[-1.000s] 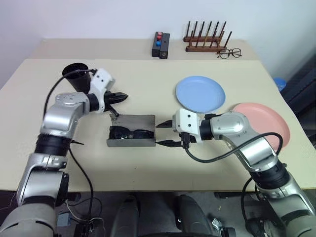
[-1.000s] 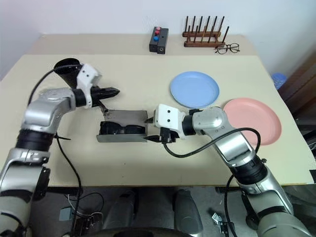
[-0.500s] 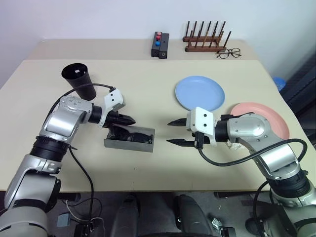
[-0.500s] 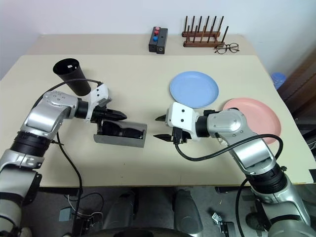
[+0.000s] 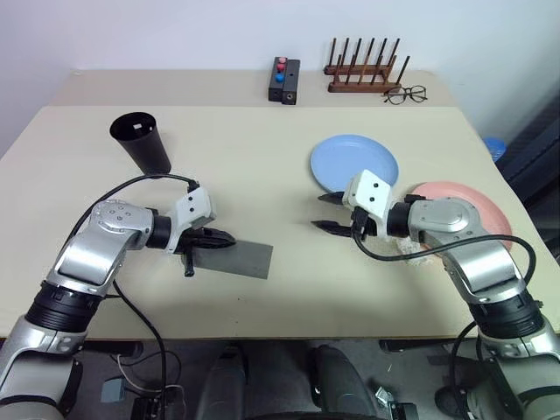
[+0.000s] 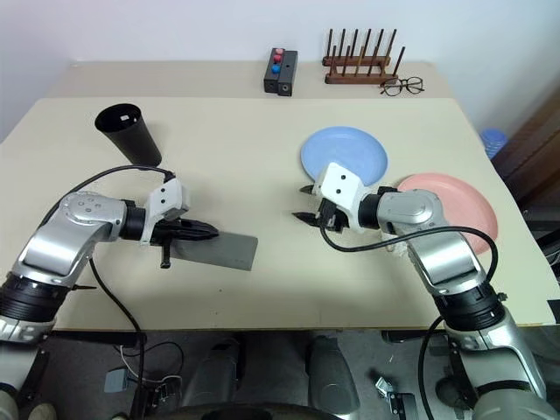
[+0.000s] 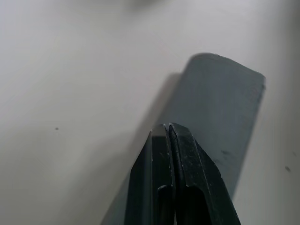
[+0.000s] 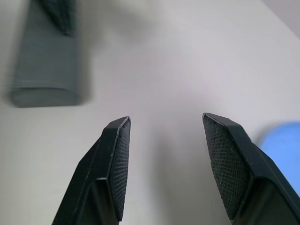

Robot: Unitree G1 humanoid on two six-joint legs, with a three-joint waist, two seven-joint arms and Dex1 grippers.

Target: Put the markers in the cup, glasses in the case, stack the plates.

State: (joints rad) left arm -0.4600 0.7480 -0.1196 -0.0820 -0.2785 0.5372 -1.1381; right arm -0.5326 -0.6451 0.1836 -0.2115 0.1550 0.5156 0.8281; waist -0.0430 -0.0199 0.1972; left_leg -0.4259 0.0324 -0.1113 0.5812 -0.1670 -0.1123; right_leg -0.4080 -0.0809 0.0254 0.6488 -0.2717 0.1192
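Since a second ago the case point(image 5: 229, 255) has closed flat. My left gripper point(image 5: 226, 239), fingers pressed together, is over its far-left part. My right gripper point(image 5: 322, 213), jaws apart and empty, has withdrawn toward the blue plate point(image 5: 353, 164).

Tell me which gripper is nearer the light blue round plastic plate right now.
Right. The right gripper, open, hovers just beside the near-left rim of the light blue round plastic plate. The left gripper, shut, sits far across the table at the grey oblong glasses case.
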